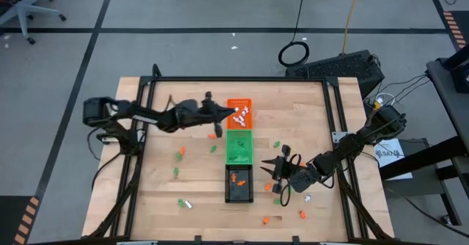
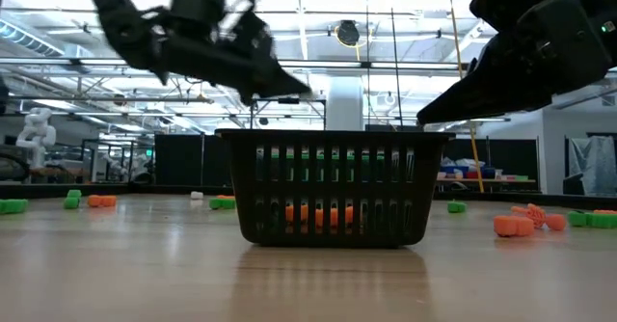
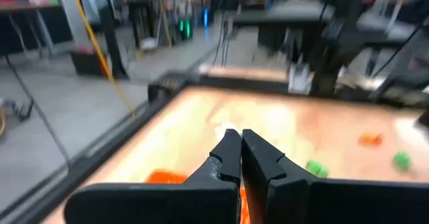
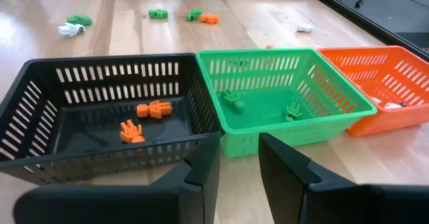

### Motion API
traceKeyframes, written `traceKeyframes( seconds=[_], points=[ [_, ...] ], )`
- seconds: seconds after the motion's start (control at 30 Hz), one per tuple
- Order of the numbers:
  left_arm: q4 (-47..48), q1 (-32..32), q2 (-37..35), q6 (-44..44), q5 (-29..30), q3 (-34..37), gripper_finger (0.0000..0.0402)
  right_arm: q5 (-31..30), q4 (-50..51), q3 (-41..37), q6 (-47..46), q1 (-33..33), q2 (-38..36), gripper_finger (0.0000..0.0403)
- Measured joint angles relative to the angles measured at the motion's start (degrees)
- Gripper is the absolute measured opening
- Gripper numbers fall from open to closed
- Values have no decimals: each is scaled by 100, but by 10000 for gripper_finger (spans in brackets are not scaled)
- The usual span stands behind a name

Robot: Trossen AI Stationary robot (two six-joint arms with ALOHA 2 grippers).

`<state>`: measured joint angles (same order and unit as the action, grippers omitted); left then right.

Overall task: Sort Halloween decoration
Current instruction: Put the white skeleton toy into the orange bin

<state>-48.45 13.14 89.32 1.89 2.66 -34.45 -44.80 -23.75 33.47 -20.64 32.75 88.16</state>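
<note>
Three small trays stand in a row: orange (image 1: pixel 239 105), green (image 1: pixel 239 147), black (image 1: pixel 239 184). Tiny orange, green and white trinkets lie scattered on the table, such as a green one (image 1: pixel 176 172) and an orange one (image 1: pixel 301 214). Two orange trinkets (image 4: pixel 154 108) lie in the black tray, green ones (image 4: pixel 231 98) in the green tray and white ones (image 1: pixel 241 117) in the orange tray. My left gripper (image 1: pixel 233 114) hovers shut over the orange tray. My right gripper (image 1: pixel 278 169) hangs open just right of the black tray, holding nothing. My left gripper is shut with a small white trinket (image 3: pixel 227 129) showing right at its fingertips, pinched between the two fingers. It is lifted clear above the orange tray. Which part of the trinket the fingers hold is too small to tell.
More trinkets lie left of the trays (image 1: pixel 181 151), along the near edge (image 1: pixel 266 219) and right of the green tray (image 1: pixel 276 144). In the low view the black tray (image 2: pixel 333 187) stands in front, with the arms above it. Bare wood lies at the table's far corners.
</note>
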Motion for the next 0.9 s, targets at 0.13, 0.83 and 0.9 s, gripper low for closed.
traceKeyframes(
  seconds=[0.13, 0.83, 0.9],
  points=[
    [1066, 160, 489, -19, 1, -580, 0, 2, 16, 0, -95, 9, 0, 89],
    [3351, 267, 909, -284, -94, -1708, 0, -11, 42, 0, -93, 74, 0, 89],
    [3387, 263, 911, -280, -95, -1708, 3, -13, 42, 0, -97, 74, 0, 89]
  ],
)
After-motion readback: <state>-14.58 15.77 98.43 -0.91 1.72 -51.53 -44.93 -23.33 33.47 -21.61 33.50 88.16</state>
